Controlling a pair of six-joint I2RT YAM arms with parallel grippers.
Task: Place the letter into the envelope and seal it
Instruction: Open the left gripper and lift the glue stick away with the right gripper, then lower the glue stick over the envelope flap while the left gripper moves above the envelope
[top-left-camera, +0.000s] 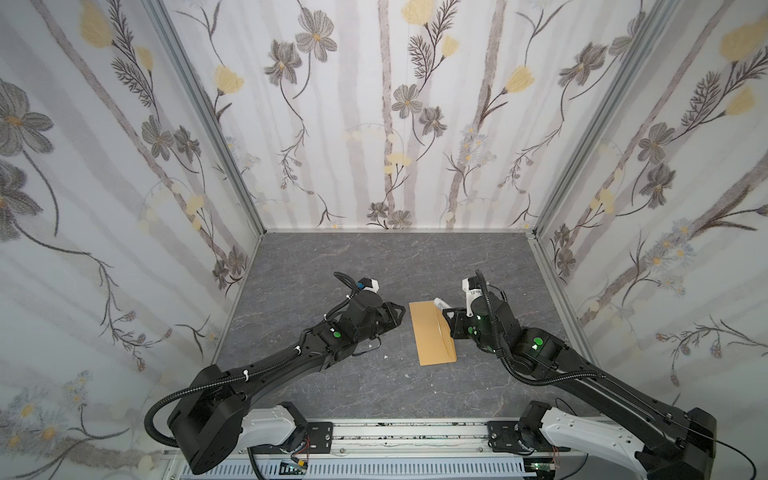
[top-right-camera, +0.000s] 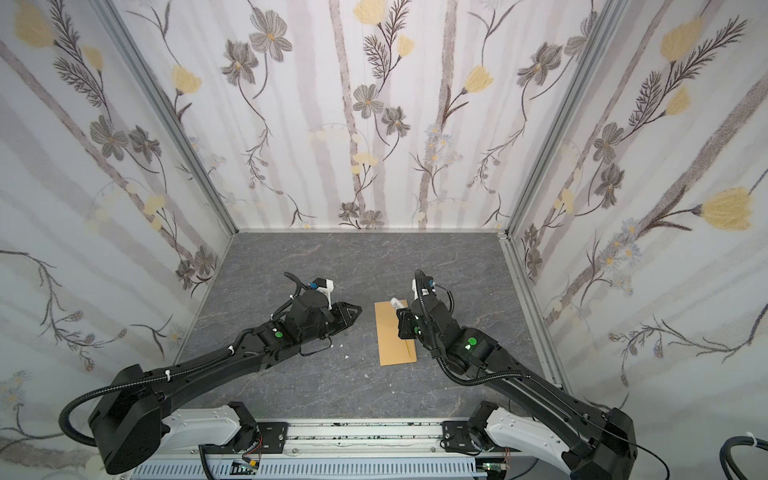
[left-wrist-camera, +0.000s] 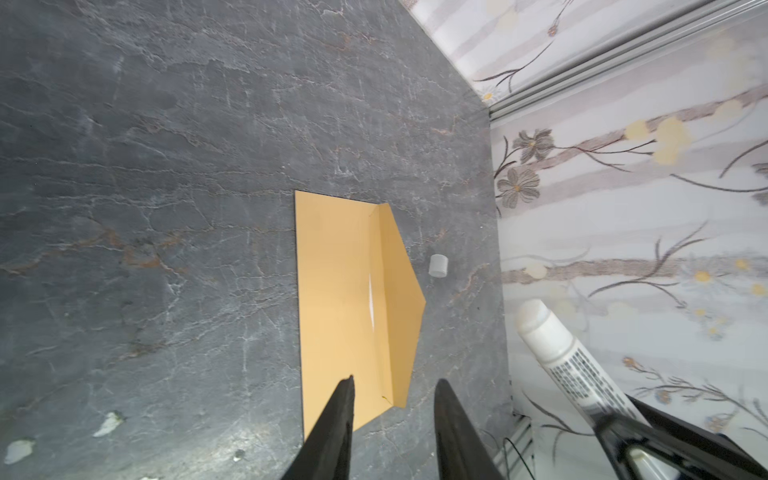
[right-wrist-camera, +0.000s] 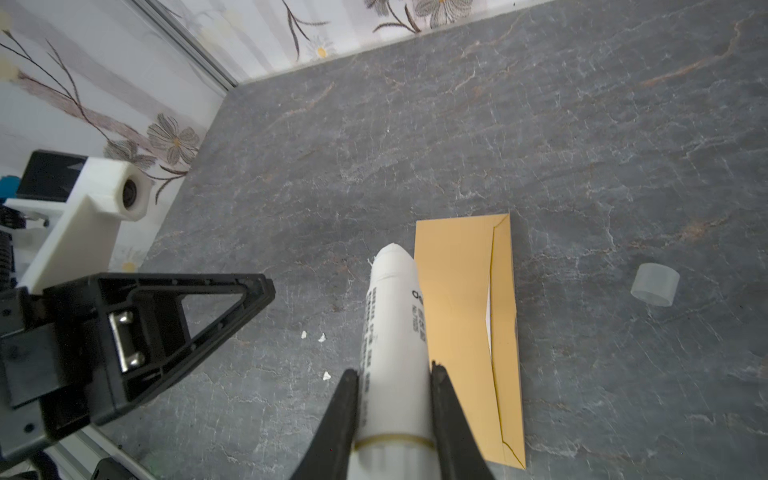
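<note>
Nearest to the robot base, a few small white paper scraps lie on the dark grey stone-pattern table. A little farther, the kraft-brown envelope lies flat between the two arms, with its long side running from near to far in both top views. Its pointed flap is on the side of the right arm and is not closed down. The letter is inside the envelope, and only a thin white strip shows at the mouth. The left gripper is just beside the left long edge, its jaws apart with nothing between them. The right gripper is clamped on a white glue stick, whose uncapped rounded end points over the far part of the envelope; it does not touch the paper. Beyond the flap side, a small translucent cap lies alone on the table.
</note>
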